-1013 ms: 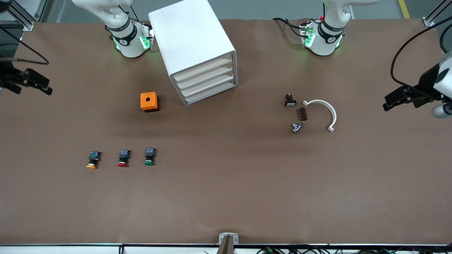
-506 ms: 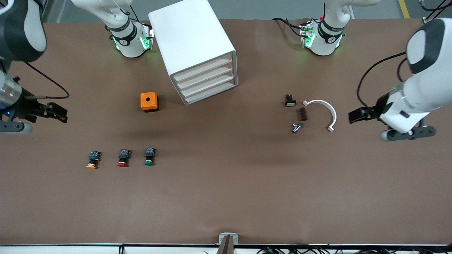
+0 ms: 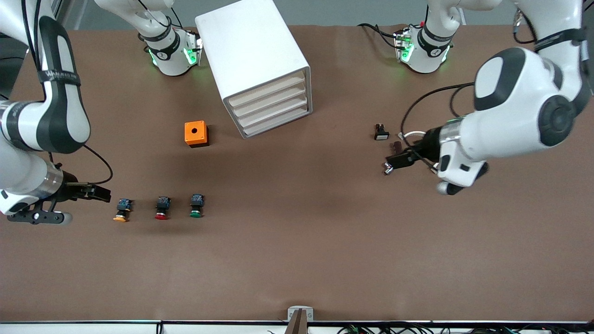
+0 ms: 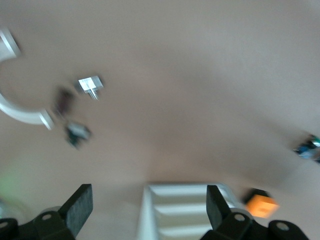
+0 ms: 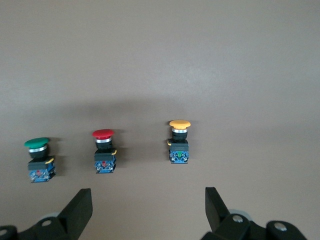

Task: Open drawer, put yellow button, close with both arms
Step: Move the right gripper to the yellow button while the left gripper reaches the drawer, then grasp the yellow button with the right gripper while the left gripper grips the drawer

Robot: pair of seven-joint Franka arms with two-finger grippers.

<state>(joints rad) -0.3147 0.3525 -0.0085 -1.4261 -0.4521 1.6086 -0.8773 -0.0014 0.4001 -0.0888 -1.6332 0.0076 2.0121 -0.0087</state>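
Right hand (image 3: 106, 193) swung in from bench edge, now just beside yellow button (image 3: 121, 210), fingers spread, empty. Left hand (image 3: 394, 162) came in over small parts, also spread, empty. Cabinet (image 3: 260, 69) drawers all shut; button well apart from cabinet. Pick likely next.

The left wrist view is smeared with blur: the white cabinet (image 4: 172, 212) runs off the picture's edge with only some drawer fronts showing, and the orange box (image 4: 261, 205) beside it is a soft blob. The white curved bracket (image 4: 15, 107) is cut by the edge, and the three small parts by it cannot be identified (one dark, one brownish, one pale). In the front view the left gripper (image 3: 400, 160) covers part of that bracket and the brown part. Both arms' upper links leave the front view.
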